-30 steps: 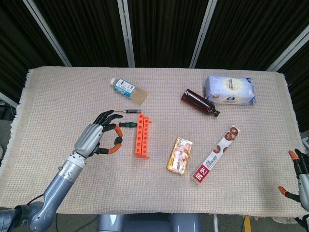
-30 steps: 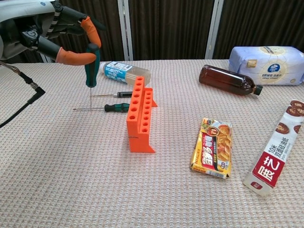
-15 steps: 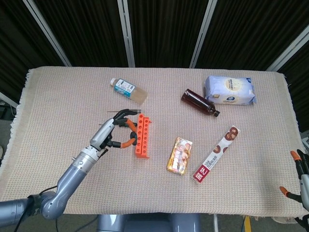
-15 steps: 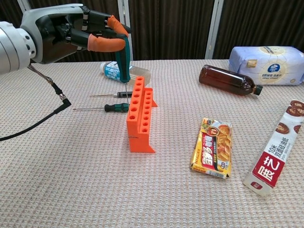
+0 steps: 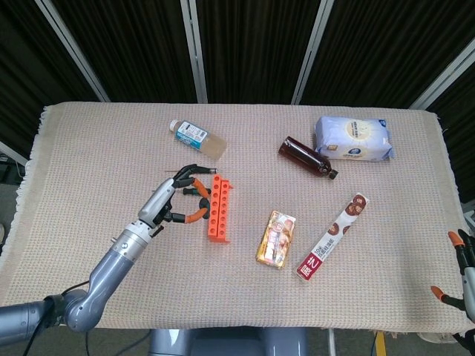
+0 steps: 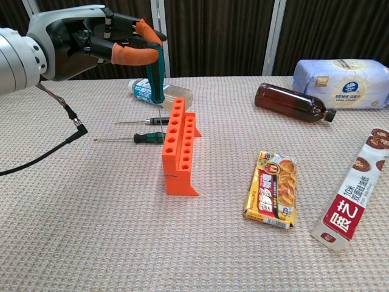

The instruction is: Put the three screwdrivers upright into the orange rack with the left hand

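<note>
Surface: a beige woven cloth [image 6: 91, 243] covers the table; behind its far edge hang dark curtain panels [image 5: 252, 44] with pale strips between them.

Nearest in the chest view lie a red-and-white snack stick pack [image 6: 354, 207] and a yellow snack packet [image 6: 271, 190], both flat on the cloth. Left of these stands the orange rack [image 6: 179, 147], its two rows of holes running away from the camera.

Left hand [image 6: 91, 42]: raised just left of the rack. Orange-tipped fingers [image 6: 130, 56] pinch the green handle of a held screwdriver [image 6: 157, 76], which hangs upright, shaft pointing down just left of the rack. The tip is not in a hole. A black cable [image 6: 55, 152] trails from the wrist over the cloth.

Two more screwdrivers lie flat left of the rack: a green-handled one [image 6: 143, 138], handle just beside the rack, and a slimmer black-handled one [image 6: 149, 121] further back.

Farther off: a clear bottle with a blue label [image 6: 159, 92] on its side, a brown bottle [image 6: 292, 103] on its side, and a white-and-blue tissue pack [image 6: 340, 74] at the far right.

Head view only: the right hand [image 5: 462, 274] shows at the lower right frame edge, over the table's near right corner, orange fingertips spread apart and holding nothing. The chest view does not show it. The head view hides the held screwdriver's shaft under the left hand.
</note>
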